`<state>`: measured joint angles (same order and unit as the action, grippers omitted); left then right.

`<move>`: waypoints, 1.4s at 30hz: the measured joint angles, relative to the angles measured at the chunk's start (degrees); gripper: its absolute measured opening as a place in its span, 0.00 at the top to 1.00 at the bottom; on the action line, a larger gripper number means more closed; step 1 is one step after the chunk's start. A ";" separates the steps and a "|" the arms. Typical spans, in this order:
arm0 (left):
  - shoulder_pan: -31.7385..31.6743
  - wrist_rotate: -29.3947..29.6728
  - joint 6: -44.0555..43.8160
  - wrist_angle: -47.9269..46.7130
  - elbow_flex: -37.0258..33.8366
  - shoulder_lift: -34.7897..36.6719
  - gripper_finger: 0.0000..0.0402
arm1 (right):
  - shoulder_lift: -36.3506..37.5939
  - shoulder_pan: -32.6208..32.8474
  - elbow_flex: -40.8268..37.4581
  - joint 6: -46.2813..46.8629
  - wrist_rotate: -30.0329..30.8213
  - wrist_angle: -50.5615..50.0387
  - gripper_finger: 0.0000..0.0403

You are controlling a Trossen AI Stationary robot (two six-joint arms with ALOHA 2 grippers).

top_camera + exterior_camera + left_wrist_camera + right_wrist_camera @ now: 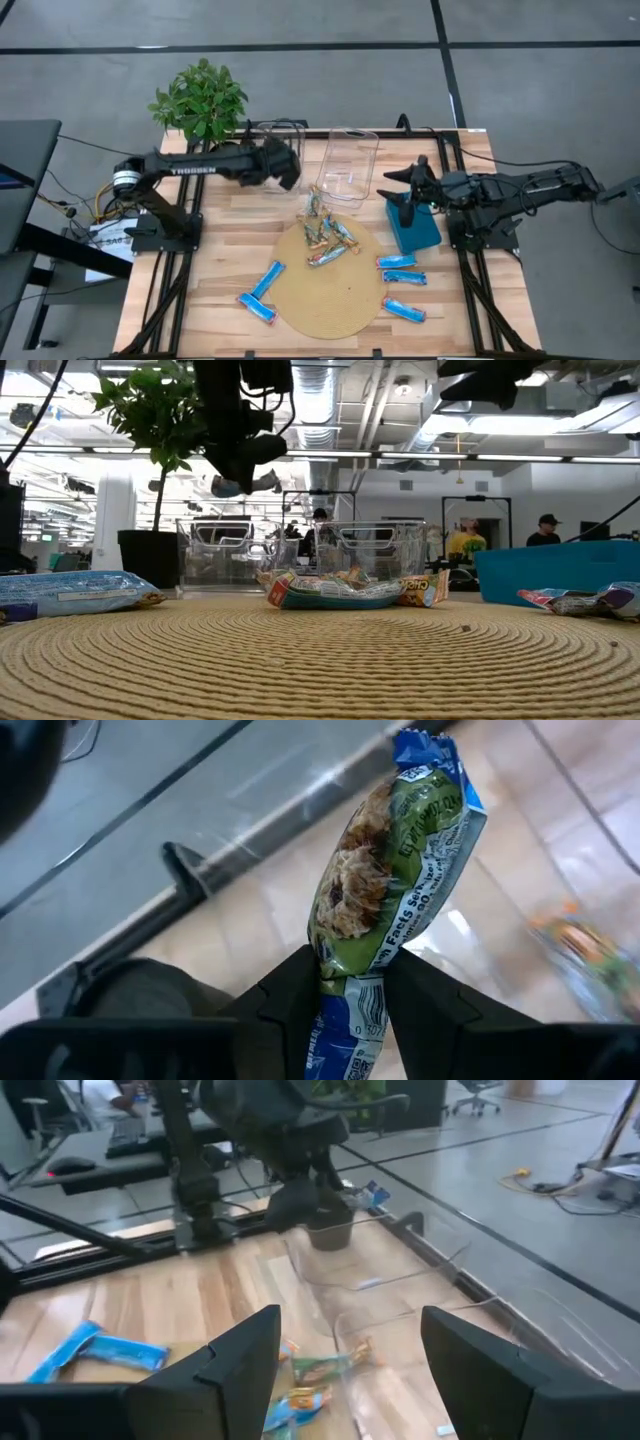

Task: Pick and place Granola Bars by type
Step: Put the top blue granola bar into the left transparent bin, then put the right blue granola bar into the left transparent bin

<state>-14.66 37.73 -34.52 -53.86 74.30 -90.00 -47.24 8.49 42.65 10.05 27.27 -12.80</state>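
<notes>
My left gripper (287, 172) (243, 463) hangs above the left clear bin (272, 140), shut on a green-and-blue wrapped granola bar (392, 870). In the low view it hangs high over the bins. My right gripper (406, 196) waits open above the teal tray (418, 232); its wide-spread fingers show in the right wrist view (350, 1325). A pile of multicoloured bars (326, 238) lies on the round woven mat (330, 295). Blue bars lie flat left of it (263, 282) and right of it (398, 263). My left gripper pinches the granola bar between its two fingers near one end of the wrapper (352, 988). The rest of the bar reaches out past the fingertips, its far crimped end (425, 748) free. The bar is lifted clear of the table and the bin.
A second clear bin (350, 165) stands right of the first, at the far side of the table. A potted plant (200, 100) stands at the far left corner. More blue bars (404, 310) lie near the mat's right edge. People show in the room behind (463, 540).
</notes>
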 joint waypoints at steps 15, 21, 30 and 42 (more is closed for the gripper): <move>-10.47 -11.23 3.59 1.79 -0.43 -0.13 0.59 | 0.00 -1.57 -0.02 0.00 -0.11 -0.02 0.42; -10.45 -16.28 2.85 2.78 -0.43 -0.13 0.49 | 0.00 -0.83 0.00 0.03 -0.55 -0.04 0.42; -6.84 -31.02 9.79 18.11 -0.46 -0.13 0.50 | -2.23 2.66 4.66 11.37 -15.49 -17.54 0.42; 7.11 -40.39 15.03 41.96 -0.48 1.96 0.50 | -18.72 22.38 12.35 26.28 -23.54 -39.83 0.52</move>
<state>-7.55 -2.66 -19.49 -11.89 73.82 -88.04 -65.96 30.87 55.00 36.33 3.73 -52.63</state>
